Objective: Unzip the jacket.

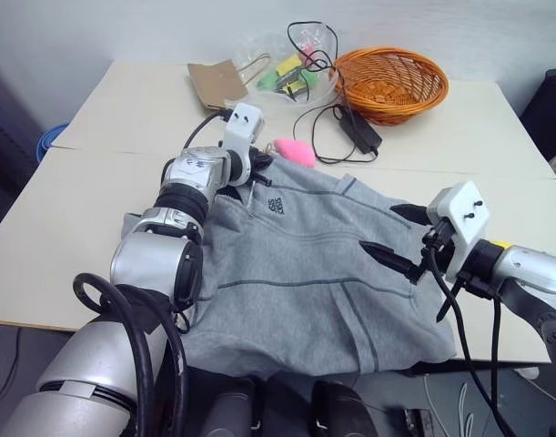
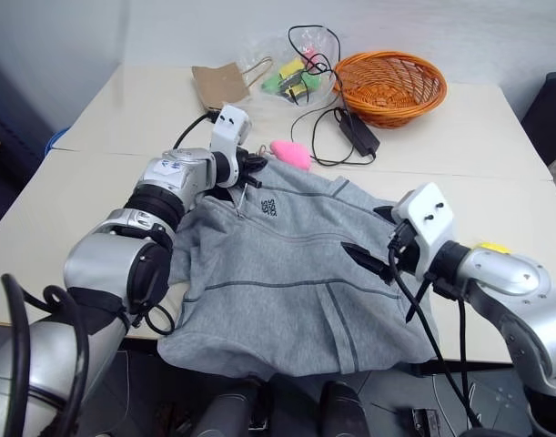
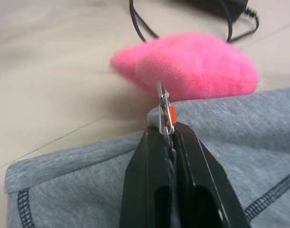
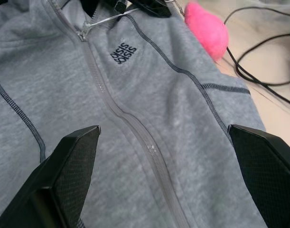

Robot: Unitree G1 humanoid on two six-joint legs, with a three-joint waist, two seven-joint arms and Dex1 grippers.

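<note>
We see the table (image 1: 68, 218), pale and wide, with the jacket (image 1: 305, 282) spread front-up across its near part, one side hanging over the near edge. The zip (image 4: 130, 123) runs closed down the chest, and a small dark logo (image 4: 122, 53) sits beside it near the collar.

Our left gripper (image 3: 169, 142) is at the collar end of the jacket, its two black fingers pressed together on the metal zipper pull (image 3: 164, 111), which carries a small orange tag. From our right wrist a thin pale cord shows, stretched from the slider toward those fingers.

Our right gripper (image 1: 398, 238) hangs over the jacket's right half, its fingers (image 4: 71, 166) spread wide with nothing between them; we cannot tell whether it touches the fabric.

Just past the collar lies a pink plush toy (image 1: 296, 151). Further back stand an orange wicker basket (image 1: 391, 84), a black power adapter (image 1: 359, 129) with its cable, a brown paper bag (image 1: 217, 84) and a clear bag of small coloured items (image 1: 291, 68).
</note>
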